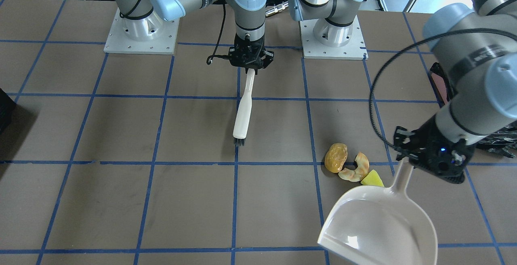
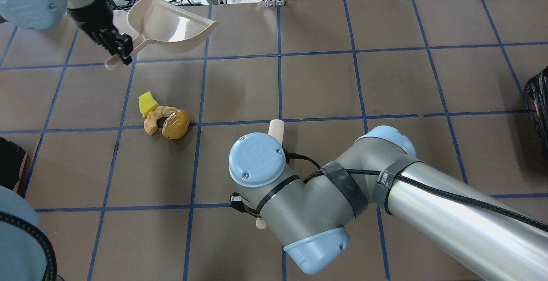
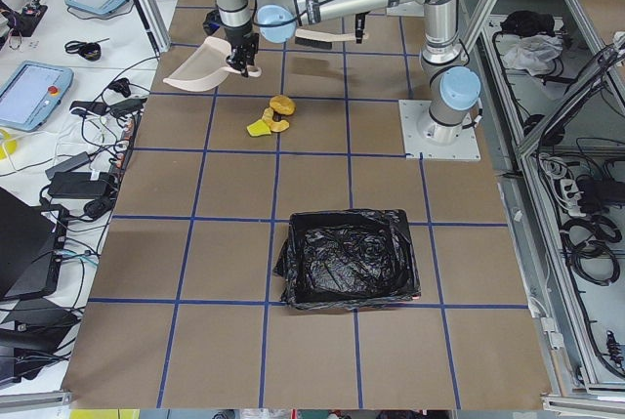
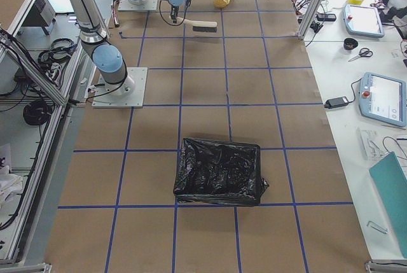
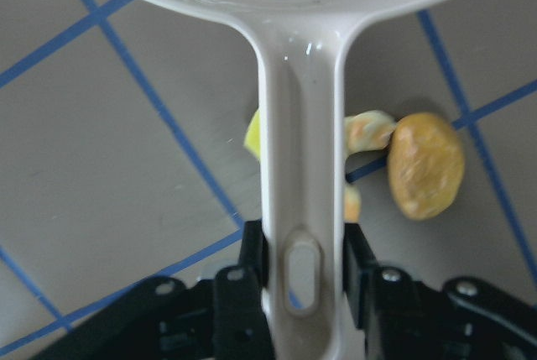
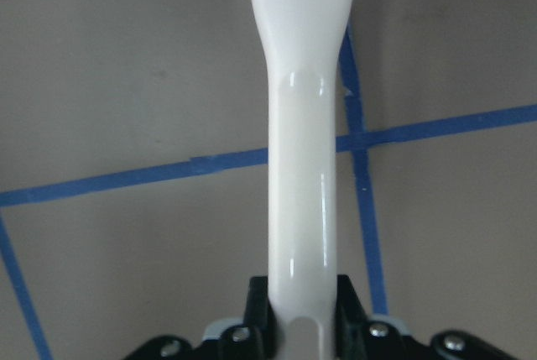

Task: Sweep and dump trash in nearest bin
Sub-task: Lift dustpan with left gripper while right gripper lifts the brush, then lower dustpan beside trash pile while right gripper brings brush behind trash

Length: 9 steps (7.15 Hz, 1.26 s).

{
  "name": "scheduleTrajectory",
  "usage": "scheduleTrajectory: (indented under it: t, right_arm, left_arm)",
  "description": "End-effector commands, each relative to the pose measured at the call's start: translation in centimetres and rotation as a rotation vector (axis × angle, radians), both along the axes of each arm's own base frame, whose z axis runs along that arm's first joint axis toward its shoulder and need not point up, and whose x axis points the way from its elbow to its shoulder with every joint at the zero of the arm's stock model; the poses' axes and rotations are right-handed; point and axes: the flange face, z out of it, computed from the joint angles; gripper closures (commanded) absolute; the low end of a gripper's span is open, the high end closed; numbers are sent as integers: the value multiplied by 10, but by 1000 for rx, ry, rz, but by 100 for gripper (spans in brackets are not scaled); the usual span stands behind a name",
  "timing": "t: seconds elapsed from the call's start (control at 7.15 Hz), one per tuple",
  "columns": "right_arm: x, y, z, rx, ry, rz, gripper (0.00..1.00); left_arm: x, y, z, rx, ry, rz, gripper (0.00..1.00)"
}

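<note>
White plastic handles fill both claws. The left claw [image 5: 304,268] is clamped on the handle of a dustpan [image 1: 379,224], whose scoop reaches out ahead of it. Below that claw, on the brown table [image 1: 121,135], lies the trash, three bits bunched together: a golden-brown lump [image 1: 336,157], a curved orange peel [image 1: 363,164] and a yellow wedge [image 1: 372,179]. The right claw [image 6: 304,310] is clamped on the handle of a brush [image 1: 243,111], with the bristles at the end away from it, well apart from the trash. The black-lined bin [image 3: 344,215] sits well away from the left claw, toward the table's end.
</note>
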Motion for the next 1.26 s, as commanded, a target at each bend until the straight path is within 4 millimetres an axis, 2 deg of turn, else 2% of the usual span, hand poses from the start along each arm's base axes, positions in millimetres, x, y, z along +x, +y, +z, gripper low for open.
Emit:
scheduleTrajectory:
  t: [0.0, 0.14, 0.28, 0.42, 0.56, 0.7, 0.84, 0.98, 1.12]
  right_arm:
    - [58, -33, 9, -5, -37, -54, 100]
    - [83, -50, 10, -14, -47, -94, 100]
    - [99, -62, 11, 9, -47, -95, 100]
    - [110, -65, 12, 23, -59, -105, 100]
    - [118, -69, 1, 47, -55, -170, 100]
    - [138, -64, 2, 48, -62, -186, 100]
    - [155, -69, -3, 38, -48, -271, 100]
    - [176, -80, 2, 15, -53, -317, 100]
    - [199, -87, -8, 10, -41, -354, 100]
  left_arm:
    - [122, 28, -20, 67, 1, -211, 100]
    - [170, 45, -32, 72, 8, -313, 100]
    - [210, 63, -45, 88, -4, -396, 100]
    - [231, 70, -59, 122, -18, -529, 100]
    - [242, 65, -71, 146, -58, -681, 100]
    - [244, 65, -84, 160, -62, -724, 100]
    - [243, 66, -96, 180, -37, -832, 100]
    - [244, 61, -109, 161, -57, -912, 100]
    - [241, 60, -119, 172, -41, -1033, 100]
